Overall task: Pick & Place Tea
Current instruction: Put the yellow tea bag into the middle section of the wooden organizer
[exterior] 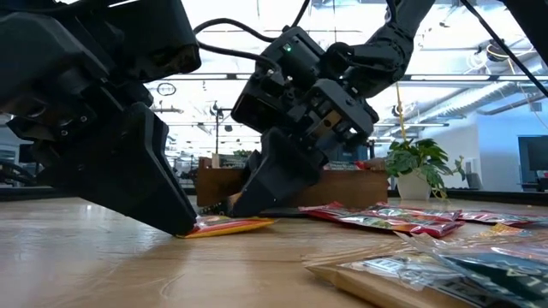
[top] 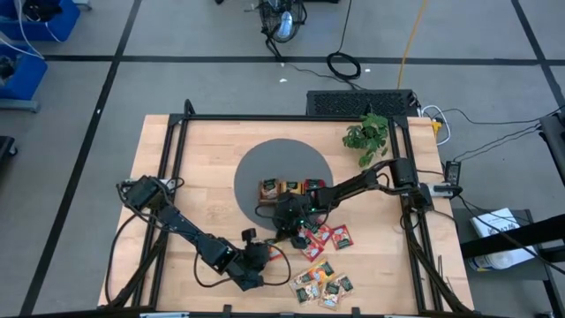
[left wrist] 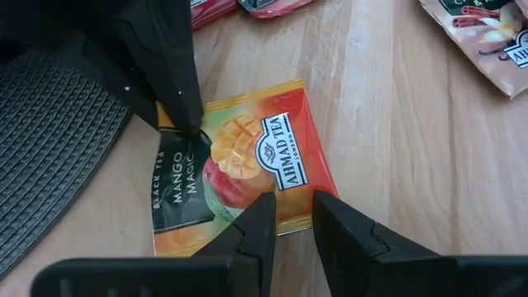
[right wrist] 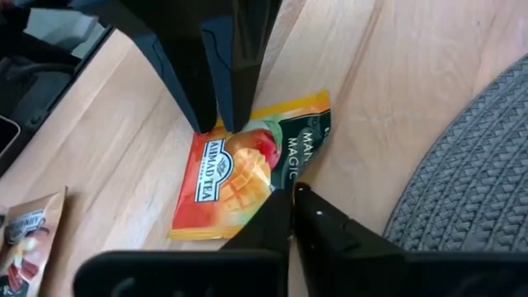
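Note:
An orange-yellow mango tea sachet (left wrist: 247, 165) (right wrist: 239, 165) (top: 276, 253) lies on the wood near the table's near edge, between both grippers. My left gripper (left wrist: 293, 206) (exterior: 184, 227) stands at one long edge with a narrow gap between its fingers. My right gripper (right wrist: 293, 196) (exterior: 238, 208) stands at the opposite long edge, shut. Red sachets (top: 327, 237) and dark green ones (top: 322, 283) lie to the right. More sachets sit in the wooden tray (top: 291, 188). My left gripper rests both fingertips (left wrist: 264, 216) on top of the sachet's long edge beside the white label (left wrist: 290, 213), the gap running along that edge. It comes slanting down from the near left. The sachet lies on the table. My right gripper shuts its fingertips on the opposite long edge, by the dark green printed panel (right wrist: 272, 180). It comes slanting down from the far right. The sachet's edge is pinched between the fingers and curls up there.
The tray stands on a round grey mat (top: 265, 163) whose edge lies just beyond the sachet (right wrist: 470, 165). A potted plant (top: 366, 134) stands at the far right. A black frame runs along the table's sides (top: 168, 168). Bare wood shows at the near left (top: 190, 221).

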